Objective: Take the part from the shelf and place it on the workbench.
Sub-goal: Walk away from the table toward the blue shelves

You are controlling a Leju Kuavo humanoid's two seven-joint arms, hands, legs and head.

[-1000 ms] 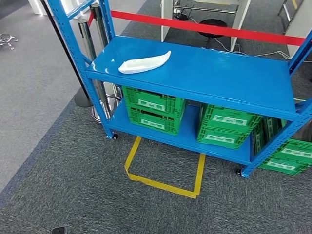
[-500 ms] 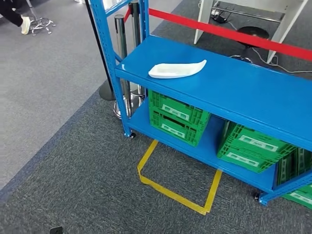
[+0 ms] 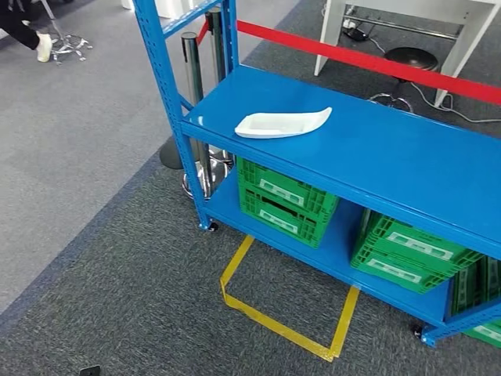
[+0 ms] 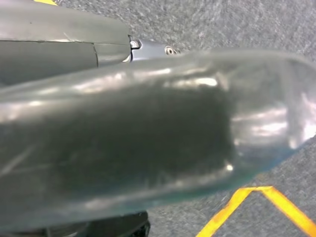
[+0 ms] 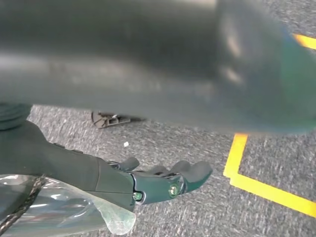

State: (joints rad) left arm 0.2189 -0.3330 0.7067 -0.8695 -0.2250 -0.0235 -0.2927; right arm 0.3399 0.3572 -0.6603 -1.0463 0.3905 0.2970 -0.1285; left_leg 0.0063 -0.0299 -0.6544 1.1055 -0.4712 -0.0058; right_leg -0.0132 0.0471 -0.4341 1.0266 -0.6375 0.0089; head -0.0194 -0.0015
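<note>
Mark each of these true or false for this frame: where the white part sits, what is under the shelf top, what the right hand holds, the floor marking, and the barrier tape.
1. The white part lies on the blue shelf's upper deck. True.
2. The right hand holds the white part. False: it hangs over the carpet, fingers extended, holding nothing.
3. Green crates sit on the lower deck. True.
4. The yellow tape outline on the floor is a closed circle. False: it is an angular outline, open toward the shelf.
5. A red barrier tape runs behind the shelf. True.
</note>
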